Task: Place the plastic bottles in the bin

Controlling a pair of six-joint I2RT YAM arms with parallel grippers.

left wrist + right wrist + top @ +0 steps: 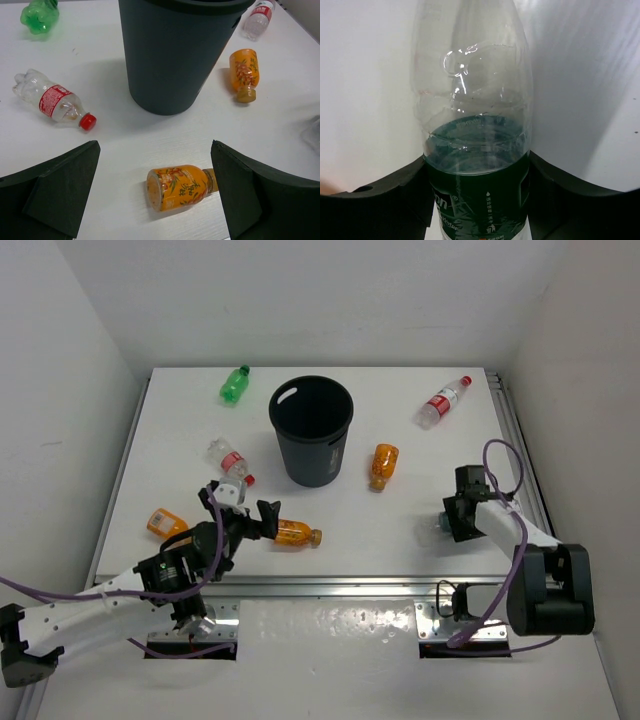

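The black bin [312, 430] stands upright mid-table. My left gripper [245, 508] is open; in the left wrist view [155, 167] an orange bottle [180, 186] lies on its side between the fingers, close to the right one. It also shows from above [295, 533]. My right gripper [452, 518] is shut on a clear bottle with a dark green label [475, 125] at the right front. Lying loose are a green bottle [234, 384], two clear red-label bottles [443, 401] [229, 460] and two more orange bottles [383, 465] [167, 523].
White walls close in the table on the left, back and right. A metal rail [320, 590] runs along the near edge by the arm bases. The bin wall [175, 55] rises just beyond the left gripper.
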